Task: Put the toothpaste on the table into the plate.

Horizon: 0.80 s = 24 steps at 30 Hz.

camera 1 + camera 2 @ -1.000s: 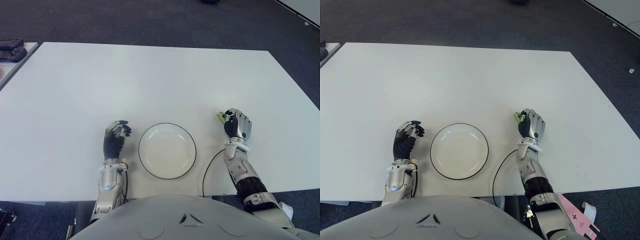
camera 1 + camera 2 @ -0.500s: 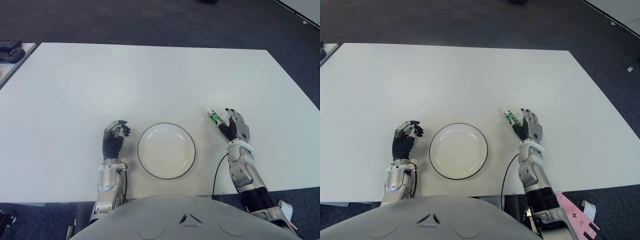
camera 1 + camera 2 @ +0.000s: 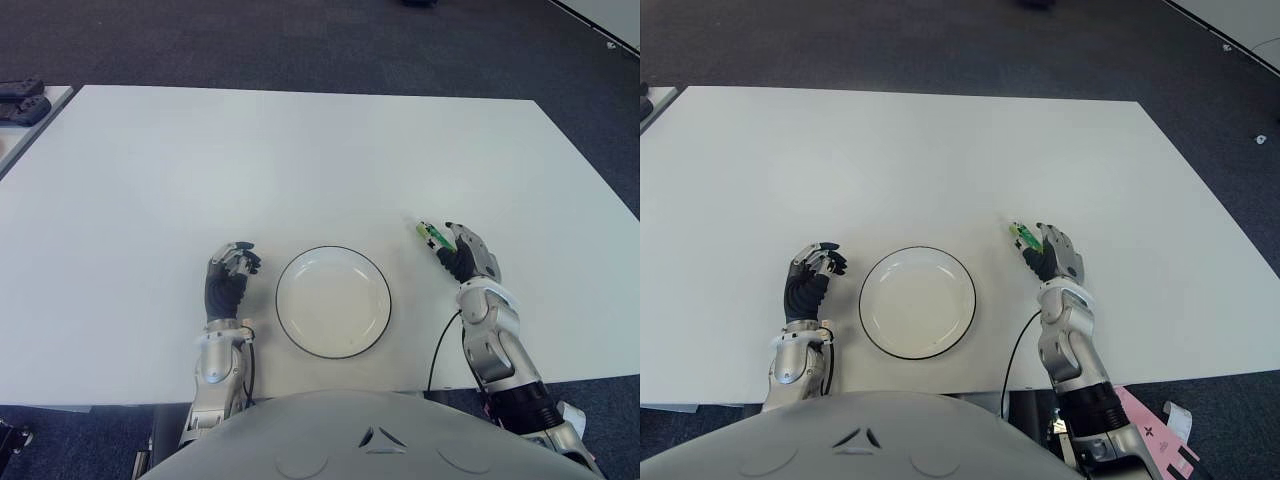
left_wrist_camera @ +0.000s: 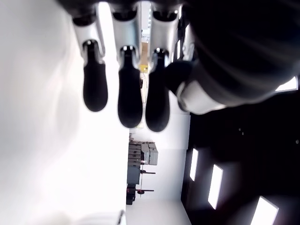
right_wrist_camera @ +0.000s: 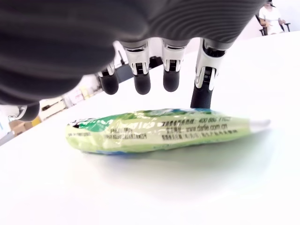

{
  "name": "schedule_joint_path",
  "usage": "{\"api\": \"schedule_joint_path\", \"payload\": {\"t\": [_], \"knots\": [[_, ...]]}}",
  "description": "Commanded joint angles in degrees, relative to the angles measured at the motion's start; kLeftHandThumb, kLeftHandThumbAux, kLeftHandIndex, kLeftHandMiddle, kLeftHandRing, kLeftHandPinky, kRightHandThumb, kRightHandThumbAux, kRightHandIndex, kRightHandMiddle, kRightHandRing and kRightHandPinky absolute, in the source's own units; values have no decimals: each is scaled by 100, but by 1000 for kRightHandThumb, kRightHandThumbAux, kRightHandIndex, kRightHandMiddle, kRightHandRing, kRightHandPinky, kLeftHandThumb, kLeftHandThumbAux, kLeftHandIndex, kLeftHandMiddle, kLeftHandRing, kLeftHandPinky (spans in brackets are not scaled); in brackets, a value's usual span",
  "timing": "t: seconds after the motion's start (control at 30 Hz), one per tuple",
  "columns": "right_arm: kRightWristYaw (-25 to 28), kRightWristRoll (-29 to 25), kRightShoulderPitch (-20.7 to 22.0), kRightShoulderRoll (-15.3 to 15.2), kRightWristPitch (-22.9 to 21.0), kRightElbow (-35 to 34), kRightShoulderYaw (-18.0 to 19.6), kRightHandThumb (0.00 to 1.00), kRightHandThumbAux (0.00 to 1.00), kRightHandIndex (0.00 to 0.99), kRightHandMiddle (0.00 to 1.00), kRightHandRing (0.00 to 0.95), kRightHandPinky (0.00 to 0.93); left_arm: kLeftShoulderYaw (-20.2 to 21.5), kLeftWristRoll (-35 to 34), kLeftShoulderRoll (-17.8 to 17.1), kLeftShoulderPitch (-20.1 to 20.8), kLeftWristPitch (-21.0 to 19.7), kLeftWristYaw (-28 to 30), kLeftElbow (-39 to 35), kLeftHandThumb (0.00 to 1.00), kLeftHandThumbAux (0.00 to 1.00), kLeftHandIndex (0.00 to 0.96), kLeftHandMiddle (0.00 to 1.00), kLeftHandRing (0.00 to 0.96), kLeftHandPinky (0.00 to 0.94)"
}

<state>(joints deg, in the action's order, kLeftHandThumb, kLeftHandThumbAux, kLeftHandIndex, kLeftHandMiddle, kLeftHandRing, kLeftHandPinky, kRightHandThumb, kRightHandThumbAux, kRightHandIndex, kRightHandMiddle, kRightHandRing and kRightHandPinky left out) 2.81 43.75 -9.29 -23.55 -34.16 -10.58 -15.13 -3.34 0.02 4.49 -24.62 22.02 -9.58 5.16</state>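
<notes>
**Green toothpaste tube flat on the surface, not yet gripped**

Black-tipped fingers [image 5: 171,77] of the right hand [image 3: 468,255] hung spread and loose just behind the toothpaste [image 5: 164,130], holding nothing; whether the nearest tip brushed the far side of the tube could not be told. Lay on its side on the white surface [image 3: 300,160], the tube, long axis across the palm, cap end drawn out to a pale point and the other end blunt. Seen from the head, sat just left of the right fingers, by the thumb, and well to the right of the plate [image 3: 333,301], apart from its rim. Plate empty, white with a thin dark edge.

Judged light and small, with a soft, glossy plastic skin: likely to dent under pressure and to slide or roll on the smooth top if pushed from one side only. Best taken across the fat middle of the body, thumb on one flank and fingers on the other, with modest squeeze; tapered cap end offered too little to hold.

Left hand [image 3: 229,279] showed left of the plate, fingers curled inward on nothing, idle.
</notes>
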Motion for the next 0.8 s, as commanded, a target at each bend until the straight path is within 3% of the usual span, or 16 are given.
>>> {"api": "schedule_joint_path", "payload": {"t": [0.03,0.5,0.8], "knots": [[425,54,-299,37,-182,-33,-284,479,106,0,0,0,0,-36,-10,216,-97,-196,-32,156,704,717,430,574,569,545],[629,1120,-496,-186,-185,-29,-862,528,125,0,0,0,0,-46,6,209,-147,-205,-36,112,703,718,430,572,569,546],[767,1740,-544,-167,-255,239,-1132,527,135,0,0,0,0,-54,27,224,-194,-287,-68,36,704,718,430,571,567,542]]}}
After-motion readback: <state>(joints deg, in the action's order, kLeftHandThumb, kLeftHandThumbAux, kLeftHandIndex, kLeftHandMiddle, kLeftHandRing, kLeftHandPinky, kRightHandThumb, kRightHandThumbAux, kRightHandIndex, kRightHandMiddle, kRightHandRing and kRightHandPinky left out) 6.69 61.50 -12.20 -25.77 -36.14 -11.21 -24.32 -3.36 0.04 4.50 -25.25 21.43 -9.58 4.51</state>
